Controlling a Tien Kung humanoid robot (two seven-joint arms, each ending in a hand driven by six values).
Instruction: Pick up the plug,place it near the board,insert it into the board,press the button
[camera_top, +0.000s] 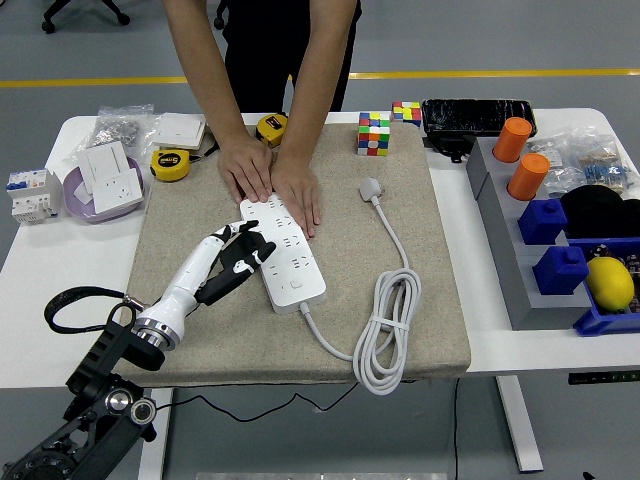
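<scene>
Gripping the black plug (243, 262) at the power strip's (285, 255) 9 o'clock edge, left hand (232, 258) clamped; person's hands (270, 178) press strip's 12 o'clock end.

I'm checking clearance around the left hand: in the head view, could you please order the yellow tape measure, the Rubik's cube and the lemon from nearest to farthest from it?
From the left hand:
1. Yellow tape measure, far left of the pad.
2. Rubik's cube, far edge, right of the person's hands.
3. Lemon, in the blue bin at the right edge.

Lab: parts-strewn white table (480, 340), grey floor (500, 40)
</scene>
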